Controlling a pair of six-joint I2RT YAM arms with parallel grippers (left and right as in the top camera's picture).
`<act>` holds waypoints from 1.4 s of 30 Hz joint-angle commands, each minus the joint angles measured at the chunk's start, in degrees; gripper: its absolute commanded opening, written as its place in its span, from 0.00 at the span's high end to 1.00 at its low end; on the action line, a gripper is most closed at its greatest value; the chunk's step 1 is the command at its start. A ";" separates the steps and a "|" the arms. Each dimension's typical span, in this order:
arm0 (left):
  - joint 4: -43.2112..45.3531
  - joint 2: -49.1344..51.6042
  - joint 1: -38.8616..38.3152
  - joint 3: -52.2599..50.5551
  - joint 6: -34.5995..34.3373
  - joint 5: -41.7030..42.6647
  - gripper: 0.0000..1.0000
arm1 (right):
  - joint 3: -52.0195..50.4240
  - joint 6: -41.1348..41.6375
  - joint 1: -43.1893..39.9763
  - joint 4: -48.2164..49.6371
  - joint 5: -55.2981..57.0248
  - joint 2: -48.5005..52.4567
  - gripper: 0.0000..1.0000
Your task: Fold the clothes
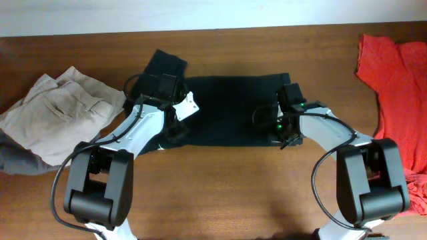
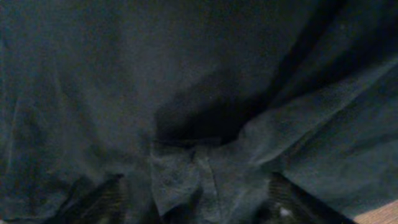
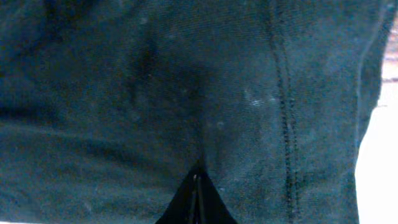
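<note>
Right pincer (image 3: 196, 190) was pressed together on a pinch of the black T-shirt (image 1: 230, 110), which lay spread on the table (image 1: 227, 193) between my arms, while my left pincer (image 2: 196, 202) stood apart astride bunched cloth, seemingly so both could lift one edge.

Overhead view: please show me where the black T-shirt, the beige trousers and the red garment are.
black T-shirt (image 1: 230, 110): overhead view, middle of its flat body, between the two arms.
beige trousers (image 1: 57, 107): overhead view, middle of the crumpled heap.
red garment (image 1: 393, 73): overhead view, its upper part.
</note>
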 commanded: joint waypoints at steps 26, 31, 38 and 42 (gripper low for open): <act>1.66 0.17 7.50 1.68 -3.91 3.56 0.98 | -3.67 4.61 -0.17 -6.91 13.42 1.64 0.96; -2.29 -0.37 9.38 3.06 -7.15 4.09 0.82 | -3.67 4.61 -0.17 -6.99 13.42 1.64 0.96; -15.50 -4.13 7.45 8.61 -13.27 9.38 0.60 | -3.67 4.59 -0.17 -6.91 13.42 1.64 0.96; -19.50 -4.28 7.39 7.78 -13.25 13.84 0.56 | -3.67 4.59 -0.17 -6.91 13.42 1.64 0.96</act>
